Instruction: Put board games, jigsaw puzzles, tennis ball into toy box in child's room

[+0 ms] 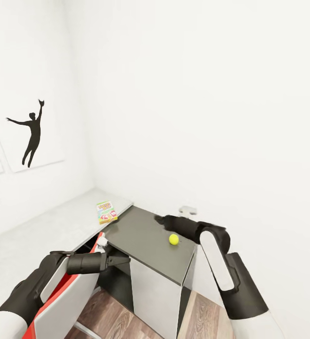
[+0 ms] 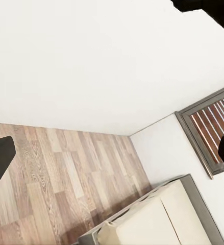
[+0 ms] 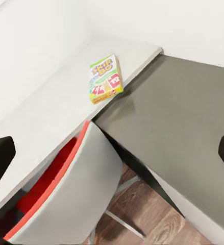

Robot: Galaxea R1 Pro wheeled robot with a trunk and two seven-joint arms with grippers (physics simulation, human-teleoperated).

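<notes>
Head view: white-walled corner, table.

The white tabletop lies open along its length, with only the Skip-Bo box near its far edge. A red-and-grey chair blocks the near edge. The tennis ball sits alone on the dark grey surface.

Both arms raised forward, nothing held.
Left gripper points right, fingers wide apart and empty. Right arm bends inward at the elbow; right gripper points left, finger spread unclear.
</notes>
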